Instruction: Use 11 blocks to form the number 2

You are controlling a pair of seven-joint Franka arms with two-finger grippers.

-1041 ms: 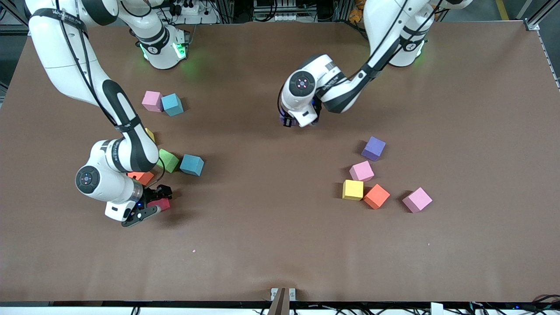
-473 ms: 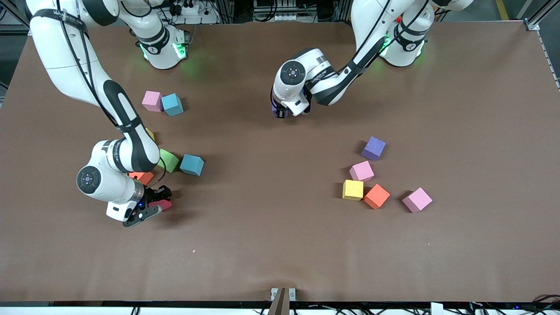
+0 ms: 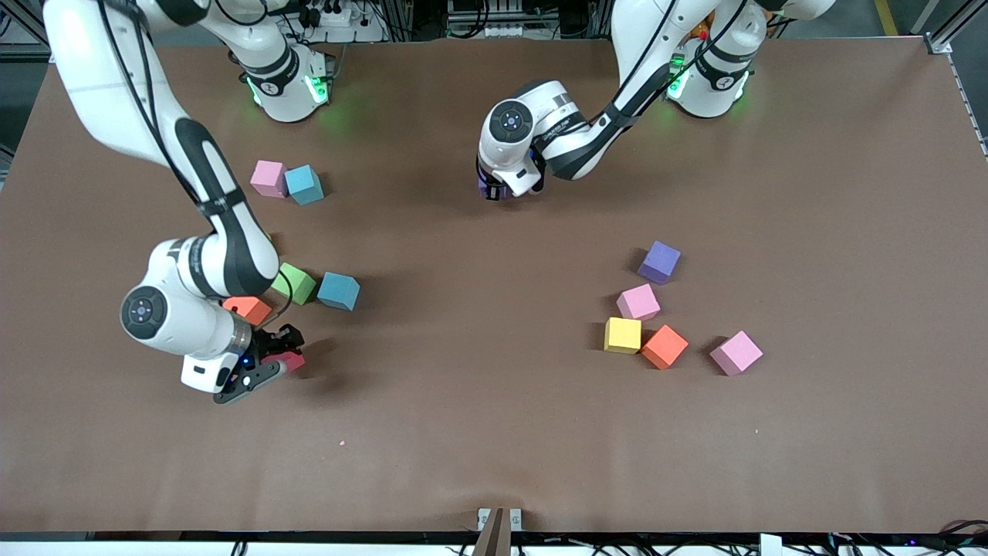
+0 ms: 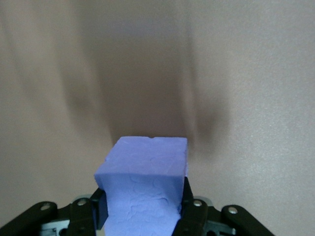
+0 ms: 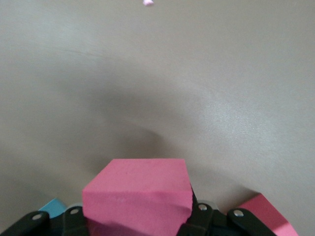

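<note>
- No digit yet: the blocks lie scattered around the yellow block.
- Left gripper clamps a purple block, well up-table of yellow.
- Right gripper clamps a red block, toward the right arm's end.

My front camera sits high, facing both arm bases, whole table in frame. Each wrist camera looks down past its own claw — very close. Shared with front: purple block in left wrist view, red block in right.
</note>
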